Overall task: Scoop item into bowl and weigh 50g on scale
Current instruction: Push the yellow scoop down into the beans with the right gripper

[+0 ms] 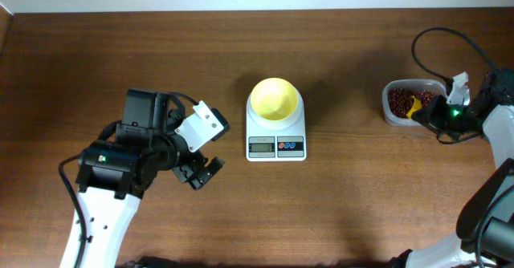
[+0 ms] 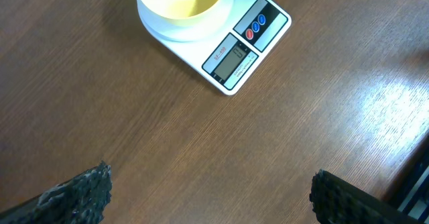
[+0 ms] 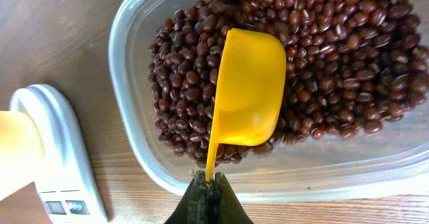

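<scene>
At the right edge of the table (image 1: 361, 204): right pincer (image 3: 208, 184) clenched on the thin handle of a yellow scoop (image 3: 248, 90), its cup laid over the beans (image 3: 335, 63) heaped in a clear plastic tub (image 3: 127, 83). No beans visible on the scoop itself. Well apart, on the other side: left pincer (image 1: 201, 172) released, fingers spread wide, grasping nothing, hovering near the scale (image 1: 275, 146). Seated on the scale's platform: pale-yellow bowl (image 1: 274, 99), seemingly empty. Likely handling: beans small, hard and loose, apt to roll and spill from a tipped cup, so best carried level and poured slowly. Scoop light and stiff, with a narrow, smooth handle; probably steadier gripped nearer the cup. Bowl light and easily nudged off-centre; best left untouched on the scale.
</scene>
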Motion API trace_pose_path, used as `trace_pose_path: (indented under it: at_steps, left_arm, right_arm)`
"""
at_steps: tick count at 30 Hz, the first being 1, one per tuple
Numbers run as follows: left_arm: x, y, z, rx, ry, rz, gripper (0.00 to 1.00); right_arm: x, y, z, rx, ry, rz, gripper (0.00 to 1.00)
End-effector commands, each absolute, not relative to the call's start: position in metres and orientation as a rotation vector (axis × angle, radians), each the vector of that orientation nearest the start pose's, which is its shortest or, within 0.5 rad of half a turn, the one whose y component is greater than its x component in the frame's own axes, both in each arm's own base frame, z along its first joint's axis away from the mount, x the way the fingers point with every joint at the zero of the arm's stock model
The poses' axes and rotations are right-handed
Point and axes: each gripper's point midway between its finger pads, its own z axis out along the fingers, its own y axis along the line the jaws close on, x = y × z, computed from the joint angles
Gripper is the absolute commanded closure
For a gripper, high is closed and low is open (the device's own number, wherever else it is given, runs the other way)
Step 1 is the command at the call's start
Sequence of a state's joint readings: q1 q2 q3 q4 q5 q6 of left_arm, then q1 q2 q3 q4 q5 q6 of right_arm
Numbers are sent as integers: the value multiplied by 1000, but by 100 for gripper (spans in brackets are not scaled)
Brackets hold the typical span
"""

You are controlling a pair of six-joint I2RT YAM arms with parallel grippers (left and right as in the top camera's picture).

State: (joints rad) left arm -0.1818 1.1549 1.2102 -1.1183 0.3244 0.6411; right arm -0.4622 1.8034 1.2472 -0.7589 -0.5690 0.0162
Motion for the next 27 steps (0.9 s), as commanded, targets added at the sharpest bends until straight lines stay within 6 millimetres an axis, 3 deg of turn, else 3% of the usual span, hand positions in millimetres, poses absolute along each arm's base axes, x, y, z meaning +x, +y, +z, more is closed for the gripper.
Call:
trace_pose_path:
  at_steps: [1, 6, 15, 21, 27]
  left_arm:
    - [259, -101, 227, 1134, 2288, -242, 1]
    - [259, -101, 227, 1134, 2287, -241, 1]
    - [259, -101, 227, 1134, 2287, -241, 1]
    - [259, -101, 227, 1134, 2287, -242, 1]
    - [259, -101, 227, 1134, 2287, -241, 1]
  right_arm:
    - [379, -70, 76, 581, 2620, 844, 96]
    - [376, -70, 53, 643, 2661, 882, 96]
    - [371, -82, 52, 740, 2646, 891, 96]
    - [371, -82, 62, 771, 2582, 1006, 96]
    - [371, -82, 62, 773, 2578, 1010, 96]
